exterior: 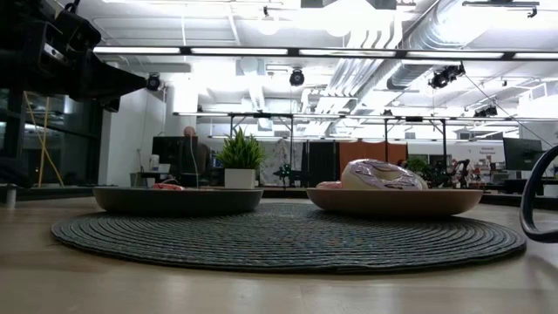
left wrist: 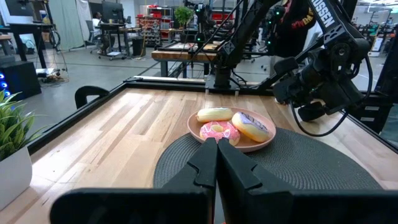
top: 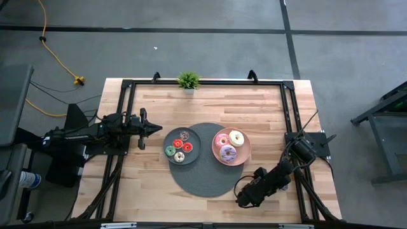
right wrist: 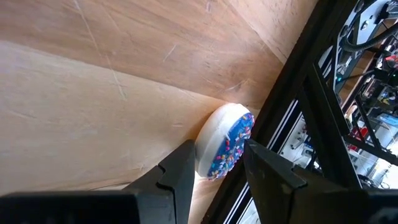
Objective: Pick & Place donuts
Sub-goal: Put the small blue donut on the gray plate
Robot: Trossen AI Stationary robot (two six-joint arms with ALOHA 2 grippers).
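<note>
High view: three large donuts, pink (top: 222, 140), white (top: 236, 137) and purple (top: 227, 152), lie in the pink plate (top: 243, 156); the grey plate (top: 193, 150) beside it holds five tiny donuts, one brown (top: 184, 135), two red (top: 187, 147), one green (top: 170, 151) and one cream (top: 179, 157). Both plates rest on a round woven mat (top: 205, 177) on the worktop (top: 159, 184). One more donut (right wrist: 225, 148), blue-sprinkled and standing on edge, sits near the worktop's front right corner against the frame rail (right wrist: 292, 112), between the open fingers of the right tool (right wrist: 221, 163). The left tool (top: 159, 129), fingers together, hovers just left of the grey plate. A small potted plant (top: 188, 81) stands at the far edge.
</note>
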